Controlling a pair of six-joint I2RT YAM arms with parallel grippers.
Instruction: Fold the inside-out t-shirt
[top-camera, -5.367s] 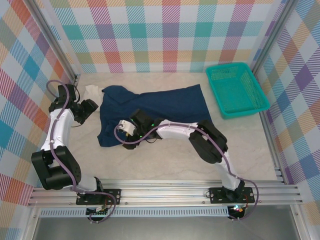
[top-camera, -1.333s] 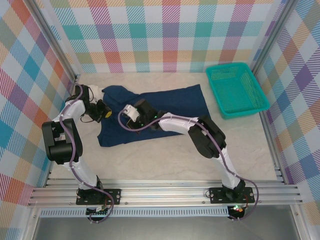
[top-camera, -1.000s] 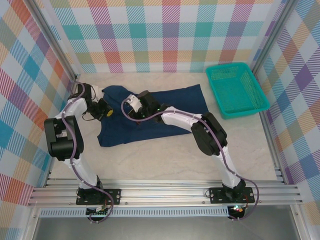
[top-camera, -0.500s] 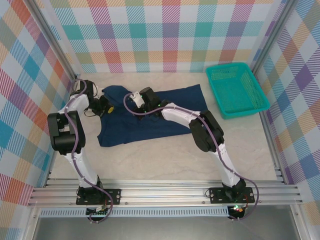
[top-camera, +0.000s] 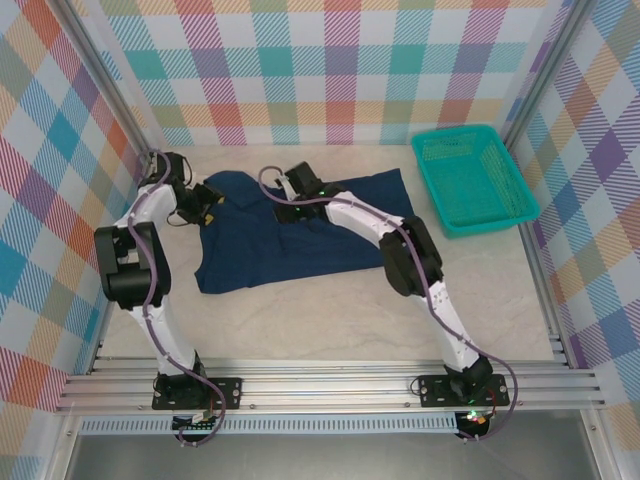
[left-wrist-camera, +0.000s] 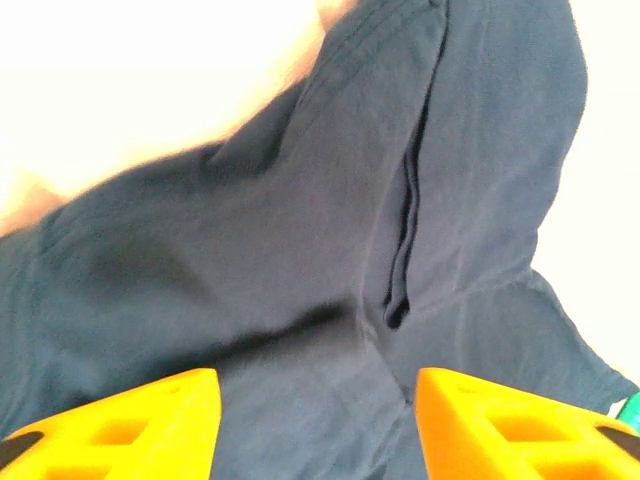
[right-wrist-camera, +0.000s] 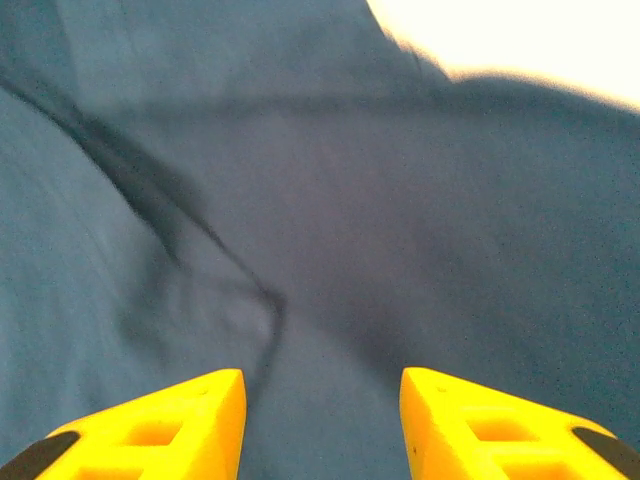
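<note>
The inside-out t-shirt (top-camera: 300, 245) is dark navy cloth spread across the middle of the table, its left end bunched and creased. My left gripper (top-camera: 207, 201) hangs over the shirt's far left corner. In the left wrist view its orange fingers (left-wrist-camera: 150, 420) stand apart, and the gripper (left-wrist-camera: 317, 400) is open over a fold of the shirt (left-wrist-camera: 250, 250). My right gripper (top-camera: 287, 209) is over the shirt's back edge, left of centre. In the right wrist view this gripper (right-wrist-camera: 322, 395) is open too, with wrinkled shirt cloth (right-wrist-camera: 400, 200) below the gap and nothing pinched.
A teal mesh basket (top-camera: 470, 180) stands at the back right. Plaid walls close in the back and both sides. The right arm's forearm (top-camera: 365, 220) lies across the shirt. Bare table (top-camera: 330, 320) stretches between the shirt and the front rail.
Both grippers have become less open. Both had been moving toward the back over the shirt's left part.
</note>
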